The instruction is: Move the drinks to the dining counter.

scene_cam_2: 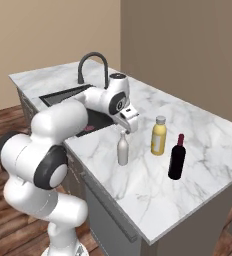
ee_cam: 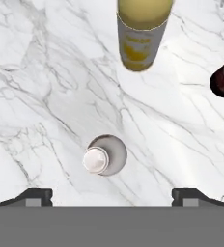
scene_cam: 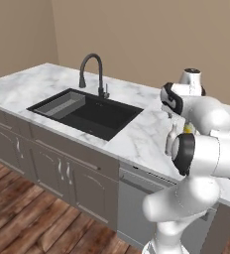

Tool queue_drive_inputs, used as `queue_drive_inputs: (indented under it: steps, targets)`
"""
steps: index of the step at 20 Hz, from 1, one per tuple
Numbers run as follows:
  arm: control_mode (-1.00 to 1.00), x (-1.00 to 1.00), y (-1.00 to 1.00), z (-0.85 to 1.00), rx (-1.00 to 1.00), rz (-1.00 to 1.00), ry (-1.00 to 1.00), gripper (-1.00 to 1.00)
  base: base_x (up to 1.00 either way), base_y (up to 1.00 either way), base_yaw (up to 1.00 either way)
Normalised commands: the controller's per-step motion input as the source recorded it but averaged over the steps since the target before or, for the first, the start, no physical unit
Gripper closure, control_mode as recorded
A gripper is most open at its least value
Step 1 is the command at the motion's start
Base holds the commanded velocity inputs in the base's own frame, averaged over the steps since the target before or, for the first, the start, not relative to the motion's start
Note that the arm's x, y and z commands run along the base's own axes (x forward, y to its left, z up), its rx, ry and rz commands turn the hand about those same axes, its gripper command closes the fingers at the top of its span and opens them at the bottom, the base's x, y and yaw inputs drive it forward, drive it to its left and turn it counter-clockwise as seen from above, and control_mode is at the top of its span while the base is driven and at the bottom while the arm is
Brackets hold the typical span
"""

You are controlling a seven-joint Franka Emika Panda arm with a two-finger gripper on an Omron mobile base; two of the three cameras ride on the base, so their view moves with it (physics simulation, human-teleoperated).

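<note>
Looking from the left base camera: marble tabletop with a black inset sink and a dark curved faucet behind it. Sink basin looks bare from here, a grey ledge along its left side, but the right base camera shows a small pink item in it. White arm blocks the right part of the tabletop. Beige-grey bottle peeks out beside the arm's elbow, upright, and a sliver of the yellow juice bottle shows just behind the arm. Contents of the beige-grey one can't be told.

Right base camera: all three drinks stand upright on the tabletop, right of the sink. Beige-grey bottle with white cap is nearest the sink edge. Yellow juice bottle, pale cap on, full of yellow liquid, sits a little further back and right. Slim dark red-brown bottle is furthest right, near the juice, too dark to see inside. Gripper hangs just above the beige-grey bottle's cap, not touching it.

Hand camera: looks straight down. Beige-grey bottle's white cap sits between the two fingertips, which are spread wide, well clear of it on both sides, pinching nothing. Yellow juice bottle at top, dark red-brown bottle at the right edge.
</note>
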Motion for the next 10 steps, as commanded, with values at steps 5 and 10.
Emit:
queue_drive_inputs:
  steps: [5,10]
  targets:
    - [-1.0,-1.0,-0.06,0.37,0.0,0.23,0.0,-1.0,0.0,0.0,0.0]
    - [-1.0,-1.0,-0.06,0.42,0.0,0.4,0.02,-1.0,0.0,0.0,0.0]
